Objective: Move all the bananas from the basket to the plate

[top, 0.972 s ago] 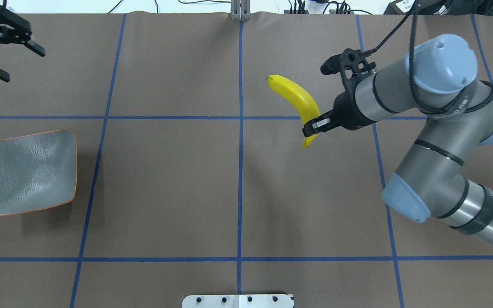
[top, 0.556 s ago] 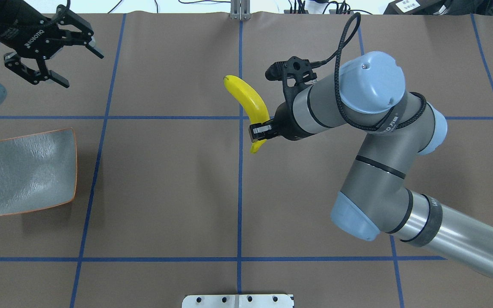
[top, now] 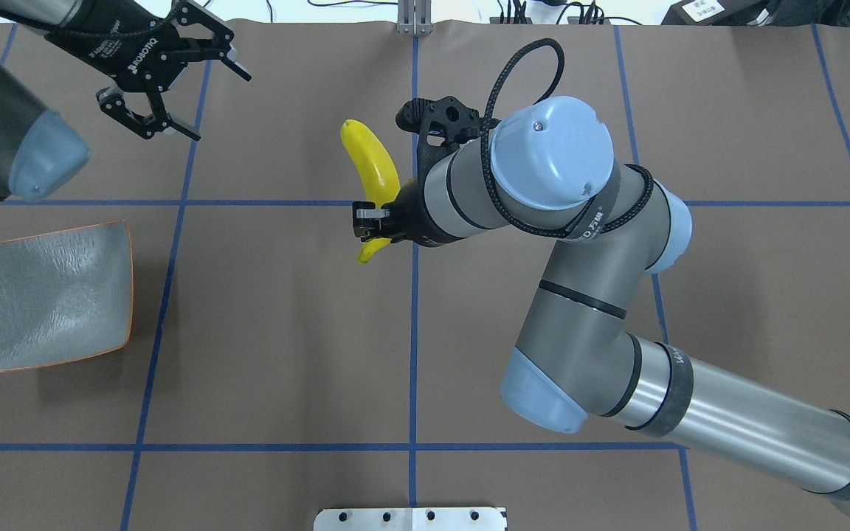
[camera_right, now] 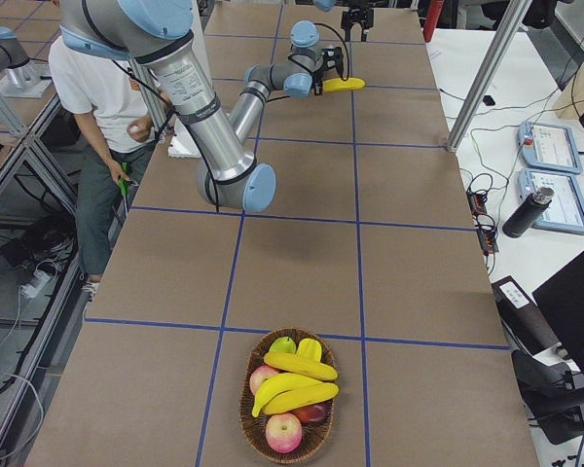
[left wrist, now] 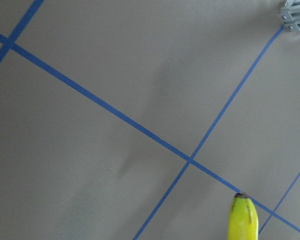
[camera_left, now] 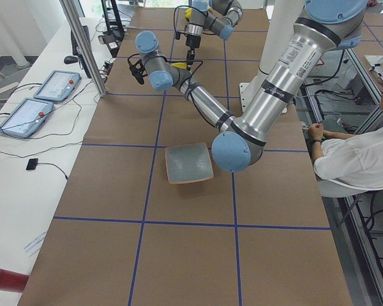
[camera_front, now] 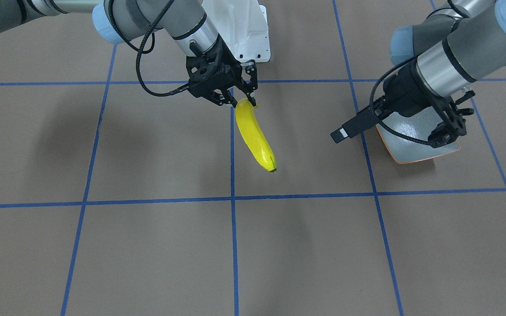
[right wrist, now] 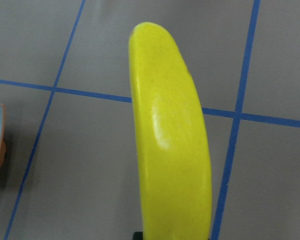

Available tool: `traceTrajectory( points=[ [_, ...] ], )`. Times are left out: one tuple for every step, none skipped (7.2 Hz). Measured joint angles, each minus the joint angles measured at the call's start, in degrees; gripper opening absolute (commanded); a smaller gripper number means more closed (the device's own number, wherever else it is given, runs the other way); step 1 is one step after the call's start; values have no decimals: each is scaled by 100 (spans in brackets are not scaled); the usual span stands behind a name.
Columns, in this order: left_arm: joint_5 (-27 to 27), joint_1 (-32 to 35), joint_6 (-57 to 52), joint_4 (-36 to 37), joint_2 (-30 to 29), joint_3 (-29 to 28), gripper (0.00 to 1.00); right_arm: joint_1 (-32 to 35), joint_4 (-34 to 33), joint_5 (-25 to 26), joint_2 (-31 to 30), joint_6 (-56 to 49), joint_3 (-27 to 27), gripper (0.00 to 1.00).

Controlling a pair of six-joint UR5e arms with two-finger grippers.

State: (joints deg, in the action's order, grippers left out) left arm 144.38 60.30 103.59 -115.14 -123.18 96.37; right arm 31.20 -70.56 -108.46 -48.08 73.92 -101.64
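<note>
The plate [top: 56,295] sits empty nearest the robot, on its left side. Farther out, near the table's middle, the right claw [top: 375,221] is clamped on a banana [top: 372,166] close to its near end. The banana hangs above the table, its long axis running away from the robot. The plate lies well to this claw's left. Farthest out, the left claw [top: 218,105] hangs wide open and empty, nearer the plate.

A brown cover [top: 285,332] spans the table, marked into large squares by blue tape lines [top: 414,354]. Along one long edge runs a white bench [camera_left: 9,191] carrying two teach pendants [camera_left: 56,85] and a dark bottle [camera_right: 524,212]; an aluminium post [camera_left: 83,44] rises at that edge. A person in a white shirt [camera_left: 351,159] sits by the opposite long edge. The light is bright and even.
</note>
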Motion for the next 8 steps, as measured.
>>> traceTrajectory(
  points=[
    [-209, -123, 132, -75, -114, -46, 100, -59, 6, 6, 126, 222, 8, 0],
    [-429, -269, 233, -194, -195, -76, 100, -117, 16, 6, 238, 375, 20, 0],
    [-626, -425, 413, -436, -242, -118, 100, -151, 40, -2, 326, 474, 31, 0],
    [-760, -547, 598, -679, -259, -160, 100, -167, 72, -11, 379, 542, 35, 0],
    [-819, -639, 697, -809, -264, -179, 100, -169, 94, -15, 398, 573, 41, 0],
    [-840, -726, 738, -857, -267, -184, 98, -166, 106, -12, 405, 586, 44, 0],
    [-847, -820, 778, -874, -276, -185, 89, -162, 110, -1, 415, 612, 46, 0],
    [-849, -886, 835, -885, -294, -183, 78, -160, 112, 10, 422, 660, 47, 0]
  ],
)
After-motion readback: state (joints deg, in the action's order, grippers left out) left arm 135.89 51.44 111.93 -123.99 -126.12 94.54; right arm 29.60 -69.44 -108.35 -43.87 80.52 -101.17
